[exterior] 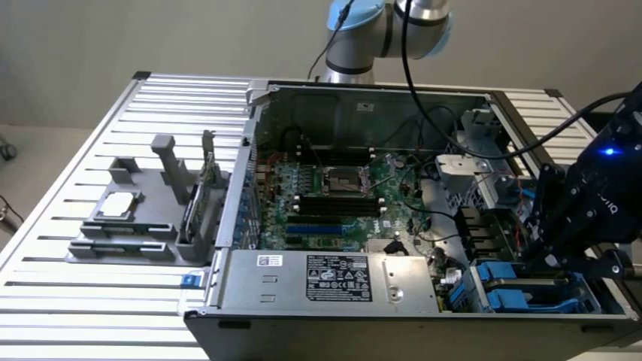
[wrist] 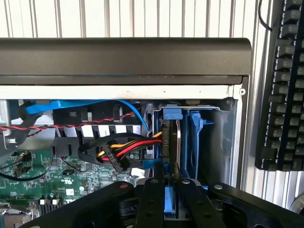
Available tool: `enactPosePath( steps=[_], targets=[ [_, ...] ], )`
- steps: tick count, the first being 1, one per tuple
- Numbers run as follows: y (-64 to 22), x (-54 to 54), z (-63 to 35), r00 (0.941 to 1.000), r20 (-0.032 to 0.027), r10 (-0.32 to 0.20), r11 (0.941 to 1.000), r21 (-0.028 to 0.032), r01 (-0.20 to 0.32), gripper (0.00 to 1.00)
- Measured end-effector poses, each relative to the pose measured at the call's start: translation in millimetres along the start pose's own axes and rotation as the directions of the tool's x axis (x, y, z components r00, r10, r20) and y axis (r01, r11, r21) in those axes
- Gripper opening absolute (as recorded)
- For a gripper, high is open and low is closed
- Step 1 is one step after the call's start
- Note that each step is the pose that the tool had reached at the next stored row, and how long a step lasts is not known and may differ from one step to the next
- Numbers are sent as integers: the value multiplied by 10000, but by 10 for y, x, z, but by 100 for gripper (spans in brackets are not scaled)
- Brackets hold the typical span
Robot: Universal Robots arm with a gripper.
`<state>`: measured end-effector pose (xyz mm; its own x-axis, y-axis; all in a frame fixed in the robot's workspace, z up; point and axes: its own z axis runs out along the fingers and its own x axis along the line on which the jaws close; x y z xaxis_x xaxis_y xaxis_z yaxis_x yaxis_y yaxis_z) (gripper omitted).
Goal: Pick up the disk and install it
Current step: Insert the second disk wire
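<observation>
In the exterior view, an open computer case (exterior: 401,203) lies on its side on a slatted metal tabletop (exterior: 60,226), with the green motherboard (exterior: 341,195) exposed. A large silver power-supply box (exterior: 336,280) with a printed label sits along the case's near edge. To the exterior view's left of the case, a grey parts holder (exterior: 135,218) stands on the tabletop, carrying a small square silver chip (exterior: 116,203) and an upright card (exterior: 206,199). The arm's base (exterior: 386,30) rises behind the case. The black wrist assembly, with a blue light, hangs over the case's corner at the exterior view's right, and the pincer (exterior: 561,265) reaches down into the drive bay (exterior: 531,289) there, where blue plastic carriers show. The disk itself is hard to make out from here.

In the wrist view, the camera looks down past the pincer (wrist: 172,187) into the same bay. The disk (wrist: 173,142) stands on edge in its blue carrier, set in a slot of the bay against the case's corner. The two black fingers (wrist: 153,199) close narrowly on the disk's upper edge, one on each flat side. Just beside the disk, a bundle of red, yellow and black power wires (wrist: 123,151) ends in a black plug, and a blue data cable (wrist: 85,105) runs along the case wall. A black keyboard (wrist: 282,85) lies on the tabletop outside the case.
</observation>
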<state>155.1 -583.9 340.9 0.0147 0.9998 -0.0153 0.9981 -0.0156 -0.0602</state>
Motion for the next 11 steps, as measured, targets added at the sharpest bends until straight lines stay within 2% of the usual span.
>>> enactPosePath(
  steps=[2,7,11],
  targets=[
    [0,-3,4,10000,-22,-1,10000,0,1,16],
    [0,-3,15,9999,-127,-7,10000,2,7,16],
    [0,-4,20,9999,-161,-9,10000,2,9,16]
  ],
)
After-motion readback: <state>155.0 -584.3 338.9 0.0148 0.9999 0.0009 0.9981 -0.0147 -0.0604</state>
